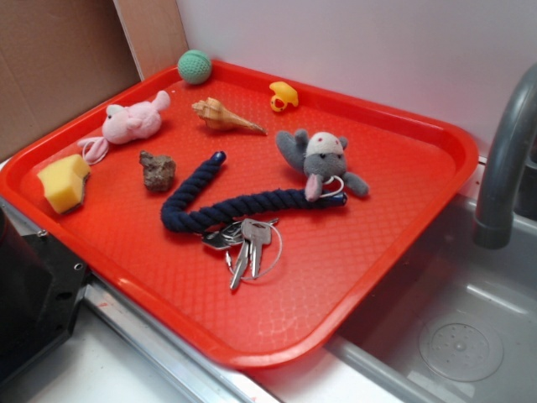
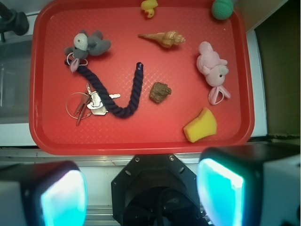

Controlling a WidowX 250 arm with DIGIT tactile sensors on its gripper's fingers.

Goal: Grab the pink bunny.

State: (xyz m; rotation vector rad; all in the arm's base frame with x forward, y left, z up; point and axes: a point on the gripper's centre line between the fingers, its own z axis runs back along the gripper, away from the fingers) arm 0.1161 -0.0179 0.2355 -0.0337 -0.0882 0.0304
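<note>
A red plastic tray (image 1: 352, 285) lay beside a grey sink (image 1: 470, 336) with a dark faucet (image 1: 503, 159) rising at its edge. The gripper (image 2: 141, 188) hung above the tray's near rim, well apart from everything on it; its 2 fingers (image 2: 221, 188) stood wide apart, released, with nothing between them.

On the tray a dark blue rope (image 1: 218, 206) curved in a U near the middle, one end touching a grey plush with a white face (image 1: 319, 159). The pink bunny (image 1: 130, 124) lay on its side near the tray's far-left part, its thin pink loop cord trailing toward a yellow sponge (image 1: 63, 180) just beside it. A bunch of keys on a ring (image 1: 243, 243) lay against the rope's bend. A spiral seashell (image 1: 222, 116) sat between the bunny and a small yellow rubber duck (image 1: 283, 96). A brown rock (image 1: 157, 170) rested near the rope's free end. A green knitted ball (image 1: 195, 66) sat in the far corner.
</note>
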